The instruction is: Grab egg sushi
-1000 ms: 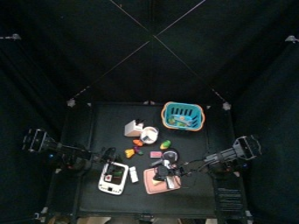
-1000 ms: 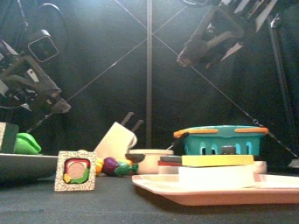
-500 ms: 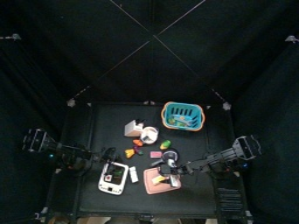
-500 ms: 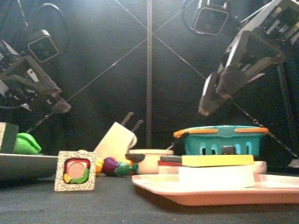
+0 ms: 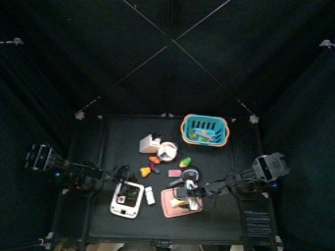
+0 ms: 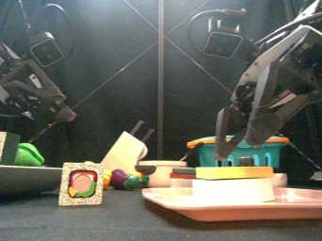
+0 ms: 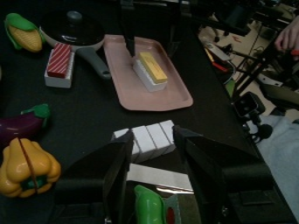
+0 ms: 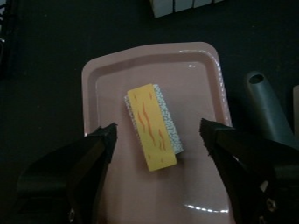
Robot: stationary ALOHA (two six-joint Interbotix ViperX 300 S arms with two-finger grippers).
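Note:
The egg sushi (image 8: 156, 125), a yellow slab on white rice, lies on a pink tray (image 8: 117, 79). My right gripper (image 8: 160, 131) hangs just above it, jaws wide open on either side, touching nothing. In the front view the right gripper (image 6: 242, 153) hovers a little over the egg sushi (image 6: 234, 182). From the top, the right gripper (image 5: 187, 196) covers the pink tray (image 5: 175, 209). My left gripper (image 7: 152, 140) stands open and empty at the table's left, facing the egg sushi (image 7: 152, 70) from a distance.
A red-topped sushi (image 7: 59, 61) lies beside the pink tray (image 7: 149, 98). Corn (image 7: 24, 31), an eggplant (image 7: 24, 122), a bell pepper (image 7: 26, 166) and a white block (image 7: 149, 138) lie around it. A teal basket (image 5: 203, 127) stands at the back right. A person's hand (image 7: 286, 35) shows beyond the table.
My right gripper has opened wide and come down over the pink tray, now straddling the egg sushi from above. The left arm has not moved.

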